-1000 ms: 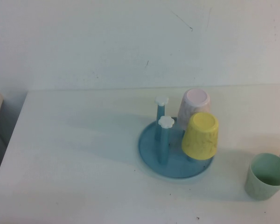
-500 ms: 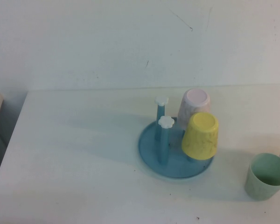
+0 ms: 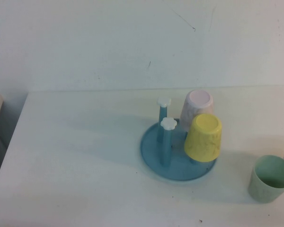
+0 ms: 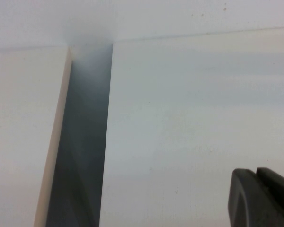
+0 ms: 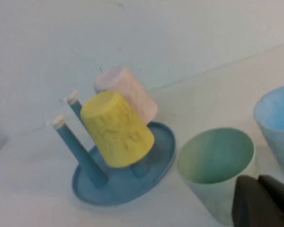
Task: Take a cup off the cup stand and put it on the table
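Two cups hang upside down on the cup stand (image 3: 178,156): the cup (image 3: 203,137), yellow, on the near right peg, touching the pink cup (image 3: 195,109) behind it. I see a green cup (image 3: 270,178) upright on the table (image 3: 75,161) to the right, beside a blue cup (image 5: 277,123). My left gripper (image 4: 262,198) hovers over the table's left edge, my right gripper (image 5: 265,201) near the green cup; both are shut and empty.

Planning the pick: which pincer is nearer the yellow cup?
Right. The right pincer sits just beyond the green cup from the yellow cup; the left pincer sees only the table edge.
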Robot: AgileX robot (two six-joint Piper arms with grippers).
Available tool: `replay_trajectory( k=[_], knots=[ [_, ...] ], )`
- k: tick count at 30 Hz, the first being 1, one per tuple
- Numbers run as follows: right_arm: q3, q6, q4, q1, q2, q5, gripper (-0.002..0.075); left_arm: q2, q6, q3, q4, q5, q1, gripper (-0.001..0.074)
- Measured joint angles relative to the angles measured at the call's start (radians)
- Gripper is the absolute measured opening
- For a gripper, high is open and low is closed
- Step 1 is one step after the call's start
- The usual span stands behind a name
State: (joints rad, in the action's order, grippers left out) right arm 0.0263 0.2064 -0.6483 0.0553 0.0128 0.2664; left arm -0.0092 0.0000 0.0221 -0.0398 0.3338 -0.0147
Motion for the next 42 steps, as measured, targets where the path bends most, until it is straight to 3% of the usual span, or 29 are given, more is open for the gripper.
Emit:
replay_trajectory(
  k=[4,8,13,19,23,31,35,38,42],
  knots=[
    [-0.1,0.128,0.009,0.0,-0.035,0.121,-0.0001,0.0,0.0,0.0,0.0,0.0,0.0,-0.0004],
    [-0.324,0.275,0.128,0.0,-0.202,0.324,-0.0001,0.0,0.0,0.0,0.0,0.0,0.0,-0.0004],
    [-0.677,0.336,0.371,0.0,-0.481,0.655,-0.0001,0.0,0.0,0.0,0.0,0.0,0.0,-0.0004],
    [-1.006,0.388,0.45,0.0,-0.803,0.877,-0.0001,0.0,0.0,0.0,0.0,0.0,0.0,-0.0003],
    [-1.18,0.434,0.423,0.022,-1.014,0.964,-0.0001,0.0,0.0,0.0,0.0,0.0,0.0,-0.0003],
    [-1.388,0.418,0.453,0.244,-1.434,0.968,-0.0001,0.0,0.0,0.0,0.0,0.0,0.0,-0.0003],
    [-1.471,0.412,0.455,0.307,-1.571,0.968,0.0004,0.0,0.0,0.0,0.0,0.0,0.0,-0.0003],
    [-1.529,0.412,0.457,0.338,-1.648,0.966,0.0075,0.0,0.0,0.0,0.0,0.0,0.0,-0.0004],
    [-1.595,0.411,0.457,0.36,-1.705,0.966,0.0335,0.0,0.0,0.0,0.0,0.0,0.0,-0.0003]
  ],
)
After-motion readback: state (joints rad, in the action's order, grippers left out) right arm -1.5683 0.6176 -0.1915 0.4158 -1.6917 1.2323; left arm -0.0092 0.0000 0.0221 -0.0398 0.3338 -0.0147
